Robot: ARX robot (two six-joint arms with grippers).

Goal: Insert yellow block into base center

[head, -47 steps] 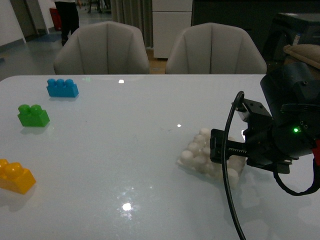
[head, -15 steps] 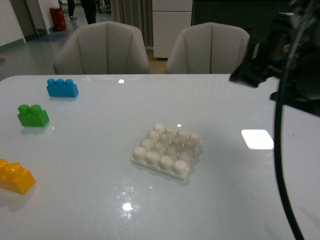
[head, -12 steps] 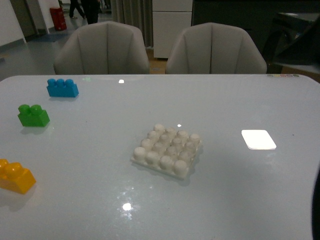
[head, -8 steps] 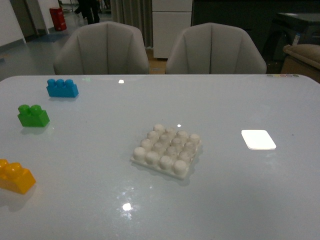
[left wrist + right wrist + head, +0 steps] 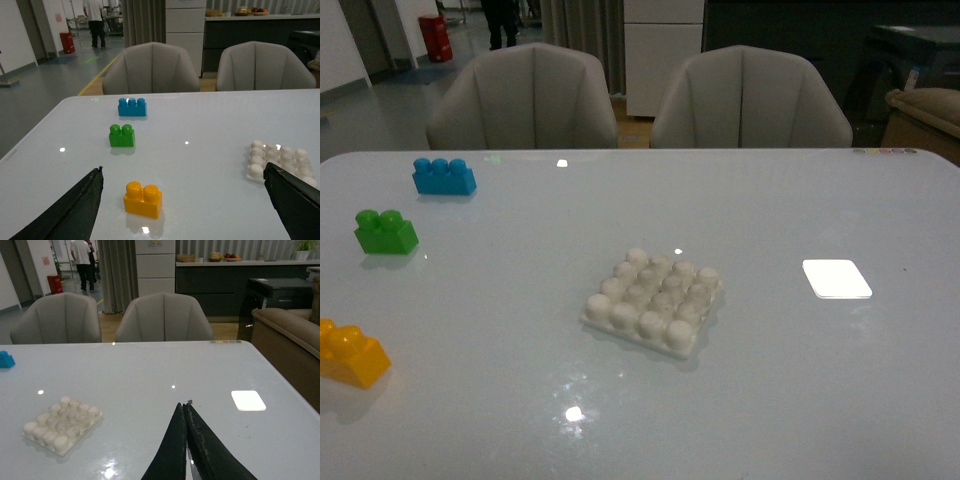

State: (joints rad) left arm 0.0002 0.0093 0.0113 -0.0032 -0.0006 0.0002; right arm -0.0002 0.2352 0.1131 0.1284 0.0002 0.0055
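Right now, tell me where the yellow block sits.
In the front view the yellow block lies near-left on the table, closer to the robot than the green brick, well apart from the base at mid-table.

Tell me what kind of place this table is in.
Likely an office lounge or break area: padded grey chairs at a glossy white table, a long dark counter behind, and a person in a wide hallway.
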